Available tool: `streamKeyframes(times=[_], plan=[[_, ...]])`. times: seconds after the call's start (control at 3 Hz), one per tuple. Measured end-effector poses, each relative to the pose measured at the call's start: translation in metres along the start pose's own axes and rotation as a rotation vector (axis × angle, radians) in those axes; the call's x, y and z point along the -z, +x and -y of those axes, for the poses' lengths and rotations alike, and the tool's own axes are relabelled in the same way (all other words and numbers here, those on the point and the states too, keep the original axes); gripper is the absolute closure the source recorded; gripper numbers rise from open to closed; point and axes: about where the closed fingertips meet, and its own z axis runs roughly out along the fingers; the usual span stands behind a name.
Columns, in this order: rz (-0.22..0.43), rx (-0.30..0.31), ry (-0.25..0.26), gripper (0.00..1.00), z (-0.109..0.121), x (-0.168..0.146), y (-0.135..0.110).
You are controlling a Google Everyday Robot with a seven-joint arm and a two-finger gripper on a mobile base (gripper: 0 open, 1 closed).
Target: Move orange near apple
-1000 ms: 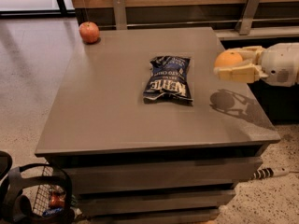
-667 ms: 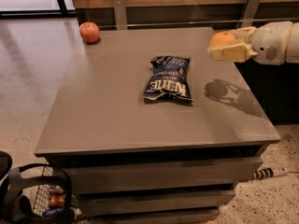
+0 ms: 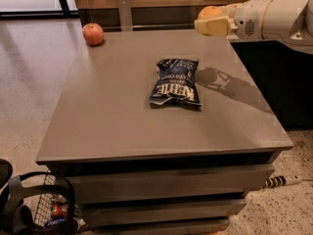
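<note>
The orange [image 3: 211, 11] is held in my gripper [image 3: 211, 22], lifted well above the grey table [image 3: 117, 116] near its far right corner; only its top shows above the cream fingers [image 3: 213, 27]. The gripper is shut on it, and the white arm reaches in from the right. The apple [image 3: 93, 34], red with a yellowish blush, sits on the table's far left corner, far to the left of the gripper.
A dark blue chip bag [image 3: 175, 82] lies flat at the table's middle, between gripper and apple. A wooden wall with metal posts [image 3: 124, 11] runs behind the table. A wire basket [image 3: 46, 209] sits on the floor at the lower left.
The gripper has risen and moved toward the far edge and a bit left with the orange in it. Its shadow on the table has shifted the same way.
</note>
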Motion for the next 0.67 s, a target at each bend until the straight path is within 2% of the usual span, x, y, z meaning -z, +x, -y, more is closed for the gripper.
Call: streamKeyframes(times=[0.33,0.67], plan=[[-0.001,0.001,-0.001,1.0,0.0,-0.001,0.0],[-0.016,0.013,-0.033,1.0,0.002,-0.017,-0.003]])
